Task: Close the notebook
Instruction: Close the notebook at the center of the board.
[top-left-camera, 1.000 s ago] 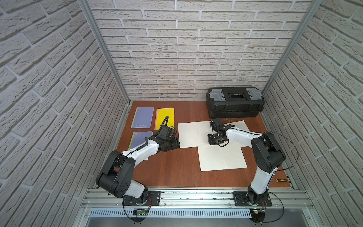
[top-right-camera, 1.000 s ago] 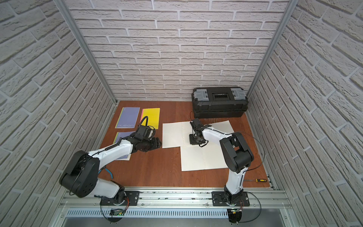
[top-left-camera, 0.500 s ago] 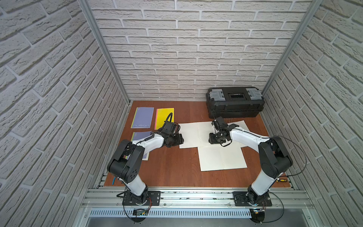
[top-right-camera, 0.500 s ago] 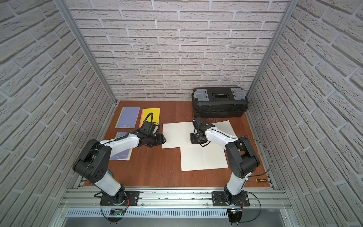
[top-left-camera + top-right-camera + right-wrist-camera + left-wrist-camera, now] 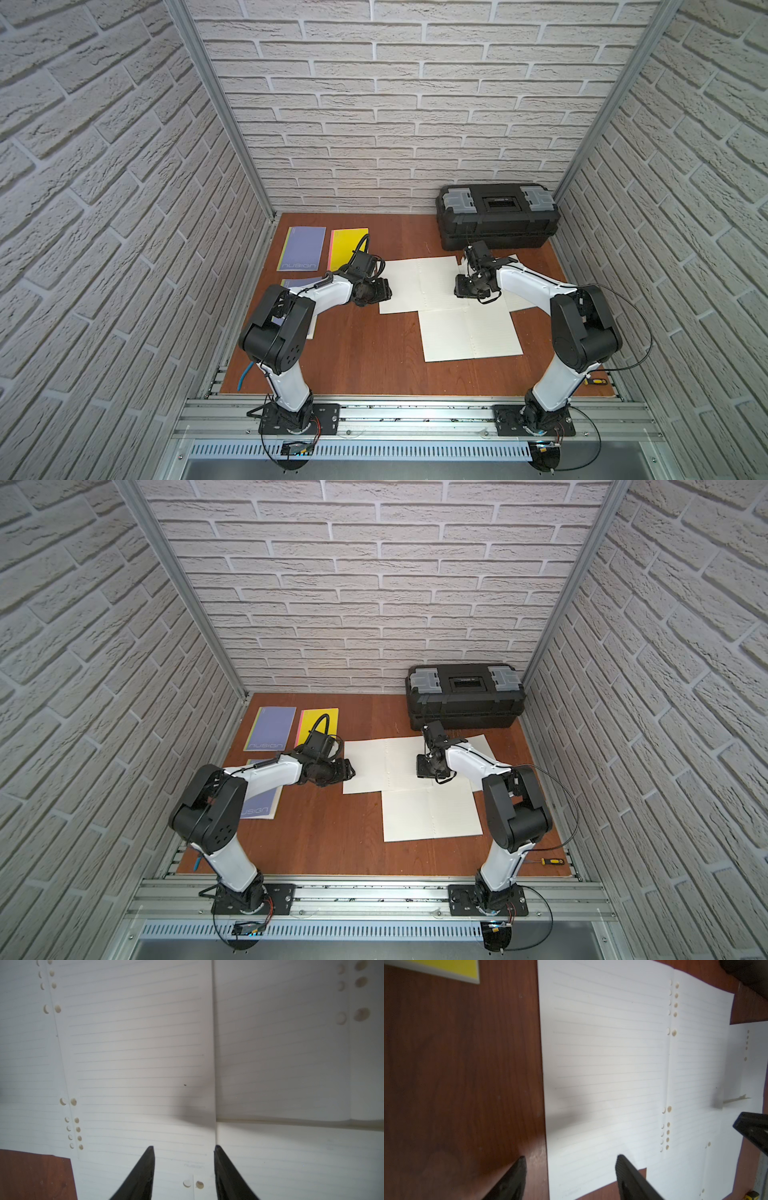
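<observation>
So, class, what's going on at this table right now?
Two robot arms are working on the open notebook lying flat on the wooden table. The left gripper hangs open astride its outer page edge, one finger over wood, one over paper. The right gripper is open at the opposite page's edge, holding nothing. No page is lifted yet; another open notebook lies nearer the arm bases.

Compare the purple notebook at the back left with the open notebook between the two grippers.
The purple notebook is closed, cover up; the open notebook lies spread flat, two pages showing. The purple notebook shows a coloured cover with printed lettering; the open notebook shows white lined pages with punched holes along the fold. Spread out, the open notebook is wider than the purple notebook. Both lie flat on the wooden table.
</observation>
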{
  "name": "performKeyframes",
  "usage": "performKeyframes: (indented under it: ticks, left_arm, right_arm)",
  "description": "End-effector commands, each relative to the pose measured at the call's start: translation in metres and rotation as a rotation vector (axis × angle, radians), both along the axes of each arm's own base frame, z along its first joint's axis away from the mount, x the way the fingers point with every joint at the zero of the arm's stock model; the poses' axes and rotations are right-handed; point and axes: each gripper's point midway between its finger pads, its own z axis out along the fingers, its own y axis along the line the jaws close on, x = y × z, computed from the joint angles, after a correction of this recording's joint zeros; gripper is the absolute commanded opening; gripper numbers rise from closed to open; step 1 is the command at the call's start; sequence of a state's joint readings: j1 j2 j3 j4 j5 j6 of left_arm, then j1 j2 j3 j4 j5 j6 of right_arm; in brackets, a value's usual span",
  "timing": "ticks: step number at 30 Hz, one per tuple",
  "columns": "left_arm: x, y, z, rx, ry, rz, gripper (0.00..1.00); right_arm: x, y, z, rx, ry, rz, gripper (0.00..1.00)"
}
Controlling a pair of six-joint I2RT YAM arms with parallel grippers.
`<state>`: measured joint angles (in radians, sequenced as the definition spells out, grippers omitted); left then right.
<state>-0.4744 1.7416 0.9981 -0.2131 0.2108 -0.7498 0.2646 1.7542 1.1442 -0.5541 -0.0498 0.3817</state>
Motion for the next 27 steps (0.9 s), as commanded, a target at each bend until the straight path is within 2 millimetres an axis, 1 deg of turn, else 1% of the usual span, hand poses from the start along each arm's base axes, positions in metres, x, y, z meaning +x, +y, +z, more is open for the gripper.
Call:
performKeyframes:
  ticks: [1, 6, 13, 20, 24, 27]
  left_arm:
    - [0.005, -0.005, 0.000, 0.008, -0.006, -0.028, 0.68]
    - [0.007, -0.007, -0.003, 0.009, 0.003, -0.033, 0.68]
    - [0.008, -0.007, -0.008, 0.015, 0.016, -0.034, 0.68]
    - [0.008, -0.008, -0.014, 0.014, 0.031, -0.036, 0.67]
    - [0.008, -0.010, -0.015, 0.006, 0.034, -0.039, 0.67]
    - [0.008, -0.017, -0.018, -0.030, 0.038, -0.051, 0.67]
  right_arm:
    - [0.010, -0.002, 0.002, 0.010, -0.015, 0.006, 0.47]
    - [0.014, -0.005, -0.005, 0.021, -0.002, 0.002, 0.46]
    - [0.017, -0.002, -0.011, 0.040, 0.007, 0.004, 0.41]
    - [0.013, -0.001, -0.018, 0.049, 0.023, 0.003, 0.35]
    - [0.011, 0.000, -0.021, 0.055, 0.034, 0.008, 0.34]
    - [0.009, 0.001, -0.023, 0.059, 0.041, 0.009, 0.34]
